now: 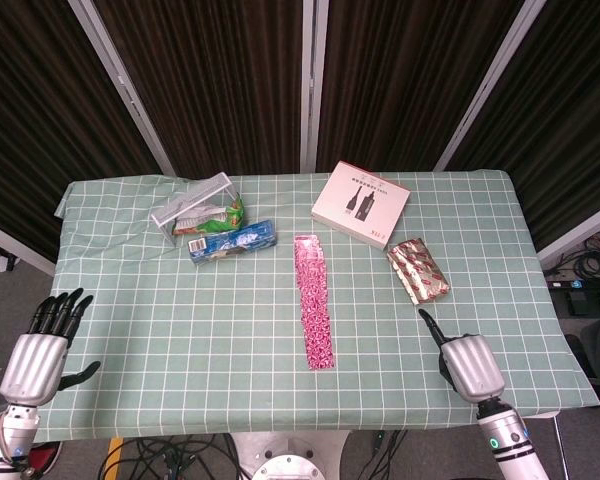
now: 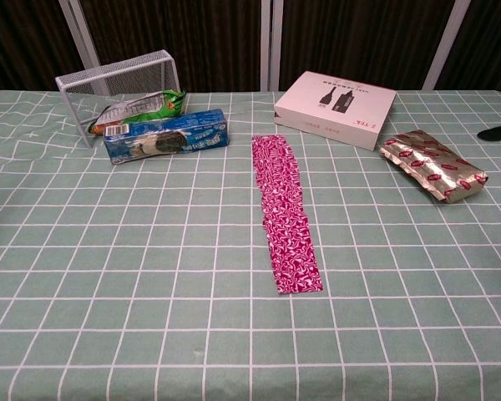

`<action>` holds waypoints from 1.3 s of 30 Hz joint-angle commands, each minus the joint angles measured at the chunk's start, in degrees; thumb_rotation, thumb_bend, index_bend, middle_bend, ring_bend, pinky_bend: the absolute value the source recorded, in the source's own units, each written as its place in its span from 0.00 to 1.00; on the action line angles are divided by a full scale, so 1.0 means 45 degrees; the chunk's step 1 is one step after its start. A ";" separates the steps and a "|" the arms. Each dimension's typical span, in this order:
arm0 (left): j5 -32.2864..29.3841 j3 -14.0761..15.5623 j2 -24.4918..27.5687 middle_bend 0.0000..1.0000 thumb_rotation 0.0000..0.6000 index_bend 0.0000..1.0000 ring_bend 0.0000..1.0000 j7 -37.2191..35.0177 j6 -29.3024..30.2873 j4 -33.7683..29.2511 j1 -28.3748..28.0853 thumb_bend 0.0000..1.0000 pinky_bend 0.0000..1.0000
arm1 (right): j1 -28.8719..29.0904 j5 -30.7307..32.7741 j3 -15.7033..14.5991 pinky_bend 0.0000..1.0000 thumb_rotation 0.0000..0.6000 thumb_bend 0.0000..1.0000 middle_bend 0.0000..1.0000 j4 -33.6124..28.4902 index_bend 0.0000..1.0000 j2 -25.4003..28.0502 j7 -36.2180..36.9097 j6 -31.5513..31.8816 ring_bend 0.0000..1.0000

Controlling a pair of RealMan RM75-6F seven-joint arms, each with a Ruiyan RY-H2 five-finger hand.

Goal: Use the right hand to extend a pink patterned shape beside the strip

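A long pink patterned strip (image 1: pixel 314 300) (image 2: pixel 285 213) lies flat along the middle of the green checked cloth. My right hand (image 1: pixel 467 362) hovers over the front right of the table, well right of the strip's near end. Most of its fingers are curled in, one finger points up-left, and it holds nothing. The chest view shows only a dark fingertip (image 2: pixel 497 132) at the right edge. My left hand (image 1: pixel 40 355) hangs off the table's front left corner with fingers spread and nothing in it.
A gold and red foil packet (image 1: pixel 417 270) (image 2: pixel 432 165) lies right of the strip. Behind it is a white box (image 1: pixel 360 203) (image 2: pixel 335 108). At back left are a wire basket (image 1: pixel 190 202) (image 2: pixel 121 79), a green snack bag (image 1: pixel 220 214) and a blue biscuit pack (image 1: pixel 232 241) (image 2: pixel 166 136).
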 commanded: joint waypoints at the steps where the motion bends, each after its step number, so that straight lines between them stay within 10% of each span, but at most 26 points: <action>1: -0.0020 0.0010 0.0032 0.00 1.00 0.02 0.00 -0.0073 0.0012 0.0066 0.0023 0.15 0.07 | 0.0269 0.0572 -0.0171 0.75 1.00 1.00 0.80 -0.0112 0.06 -0.0419 -0.0556 -0.0832 0.78; 19: -0.0198 -0.0034 0.0292 0.00 1.00 0.02 0.00 -0.0596 0.0029 0.0257 0.0088 0.15 0.07 | 0.2072 0.3697 0.0086 0.75 1.00 1.00 0.81 -0.0974 0.06 -0.2771 -0.4628 -0.3878 0.78; 39: -0.0391 -0.0115 0.0383 0.00 1.00 0.02 0.00 -0.1159 0.0104 0.0602 0.0173 0.15 0.07 | 0.4265 0.7827 0.0328 0.75 1.00 1.00 0.81 -0.1282 0.09 -0.4263 -0.7216 -0.3978 0.78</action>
